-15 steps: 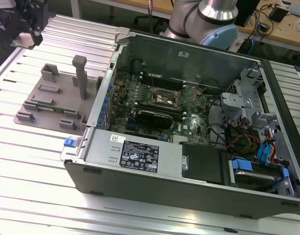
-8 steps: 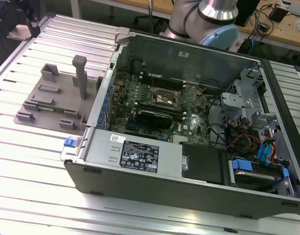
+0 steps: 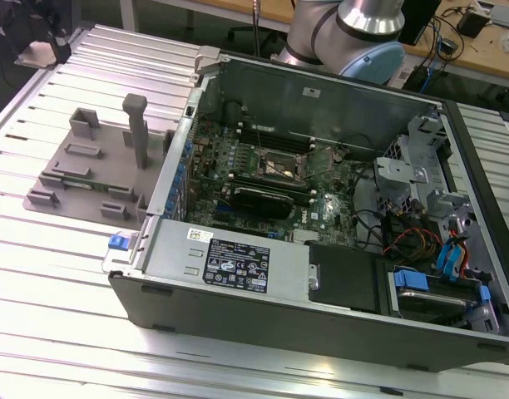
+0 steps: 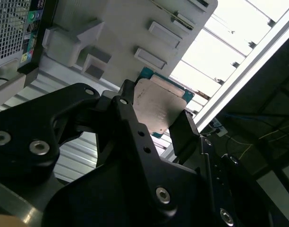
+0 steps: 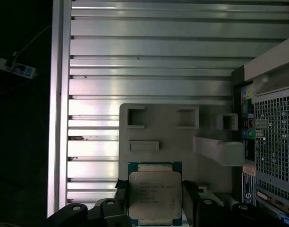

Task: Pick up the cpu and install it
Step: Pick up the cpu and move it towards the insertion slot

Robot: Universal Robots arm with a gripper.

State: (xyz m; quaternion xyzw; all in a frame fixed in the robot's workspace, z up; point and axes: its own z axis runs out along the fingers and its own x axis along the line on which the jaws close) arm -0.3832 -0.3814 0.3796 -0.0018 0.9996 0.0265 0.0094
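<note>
A small, flat, square cpu (image 5: pixel 155 193) with a dull silver metal top and a thin blue-green rim is seen clamped by two opposite edges between the black fingers (image 4: pixel 183 135) of the robot's black metal gripper (image 5: pixel 155 201), which is closed on the chip in both wrist views. The chip is held clear of any surface, over the edge of a pale grey moulded fixture plate (image 5: pixel 158 123) and the ribbed aluminium table (image 5: pixel 149 56), near the perforated panel of the dark grey computer case (image 5: pixel 272 137). The edge hold is judged to have been chosen so that the underside is left untouched and the chip is presented level for seating. In the exterior view the fixture plate (image 3: pixel 88 166) is laid at the exterior view's left, just beside the opened computer case (image 3: pixel 321 274), presumably so that parts are within short reach. The dark square socket frame (image 3: pixel 279 165) is found on the green motherboard (image 3: pixel 342 179) near the middle of the frame, with a long black heatsink block (image 3: pixel 259 199) just below it. The silver and pale blue arm (image 3: pixel 354 29) is seen at the top, right of centre. The pick is judged done, the installation not yet.
</note>
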